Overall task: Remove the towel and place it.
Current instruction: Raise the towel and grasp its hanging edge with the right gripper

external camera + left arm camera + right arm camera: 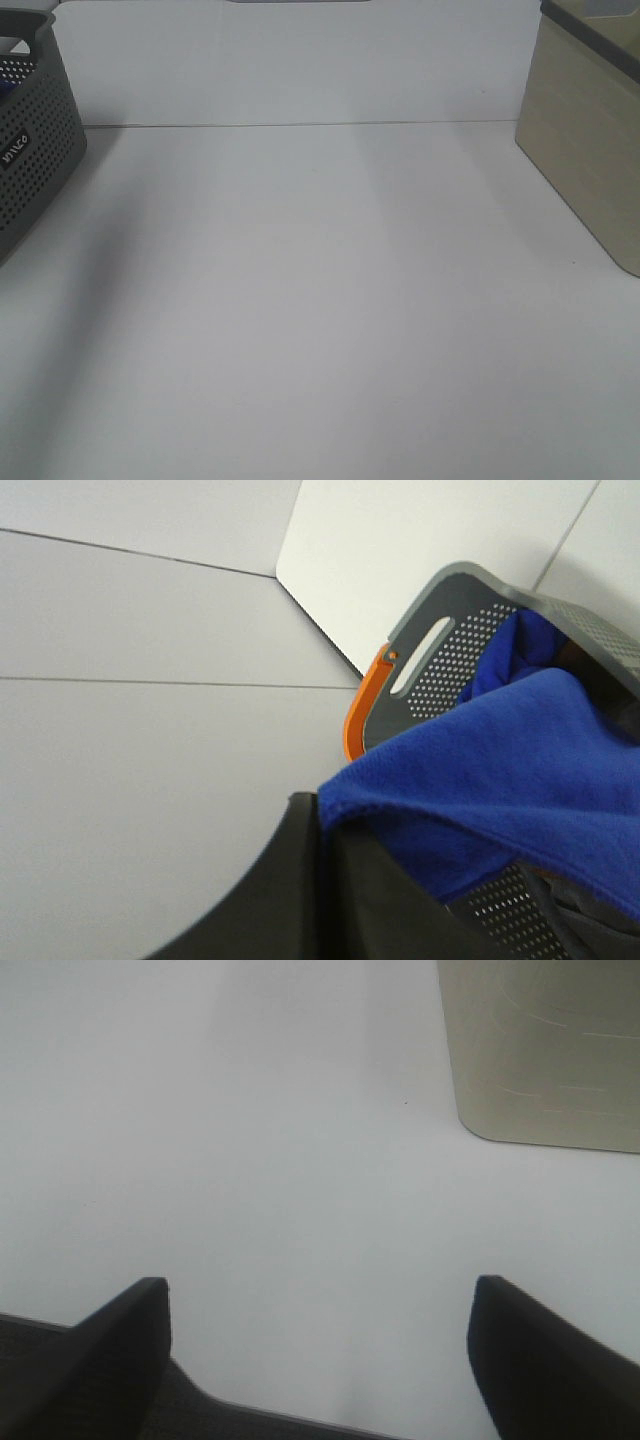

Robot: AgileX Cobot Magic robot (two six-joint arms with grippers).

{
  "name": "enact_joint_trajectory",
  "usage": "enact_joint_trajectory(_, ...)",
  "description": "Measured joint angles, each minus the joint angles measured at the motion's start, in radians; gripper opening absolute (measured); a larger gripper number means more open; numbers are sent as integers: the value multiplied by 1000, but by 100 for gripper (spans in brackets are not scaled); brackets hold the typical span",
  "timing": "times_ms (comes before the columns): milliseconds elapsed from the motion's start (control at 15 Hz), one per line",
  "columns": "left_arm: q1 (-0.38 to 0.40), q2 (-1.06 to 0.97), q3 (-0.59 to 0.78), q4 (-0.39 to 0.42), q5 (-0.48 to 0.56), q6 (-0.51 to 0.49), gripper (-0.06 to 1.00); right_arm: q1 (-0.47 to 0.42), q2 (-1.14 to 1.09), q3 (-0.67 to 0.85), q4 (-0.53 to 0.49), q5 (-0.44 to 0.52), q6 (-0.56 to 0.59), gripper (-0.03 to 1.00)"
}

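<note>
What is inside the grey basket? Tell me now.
The blue towel is held in the closed left gripper, being lifted out of the grey basket. Whatever lies beneath the towel, and the basket's floor, cannot be seen.

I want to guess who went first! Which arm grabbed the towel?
Left. Its camera shows the towel close up, hanging from the closed left gripper. The right gripper is open over the table near the box, on the far side from the basket.

The white table (pixel 320 300) carries a grey perforated basket (pixel 35 150) at left and a beige box (pixel 590 150) at right.
</note>
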Motion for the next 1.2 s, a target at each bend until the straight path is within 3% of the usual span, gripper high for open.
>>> enact_joint_trajectory(200, -133, -16, 0, 77, -1, -58, 0, 0, 0, 0, 4, 0, 0, 79)
enact_joint_trajectory(333, -191, -16, 0, 81, 1, -70, 0, 0, 0, 0, 32, -4, -1, 79)
enact_joint_trajectory(533, -313, -16, 0, 82, -3, -72, 0, 0, 88, -5, 228, -89, -116, 79)
enact_joint_trajectory(600, -350, -16, 0, 82, -8, -72, 0, 0, 149, -5, 325, -131, -215, 79)
enact_joint_trajectory(667, -400, -16, 0, 83, -32, -72, 0, 0, 252, -7, 487, -177, -395, 79)
enact_joint_trajectory(933, -479, -16, 0, 81, -51, -72, 0, 0, 594, -10, 969, -216, -1008, 78)
enact_joint_trajectory(1000, -492, -16, 0, 78, -55, -75, 0, 0, 636, -11, 1023, -217, -1072, 78)
enact_joint_trajectory(1200, -519, -16, 0, 74, -78, -79, 0, 0, 941, -40, 1309, -124, -1454, 78)
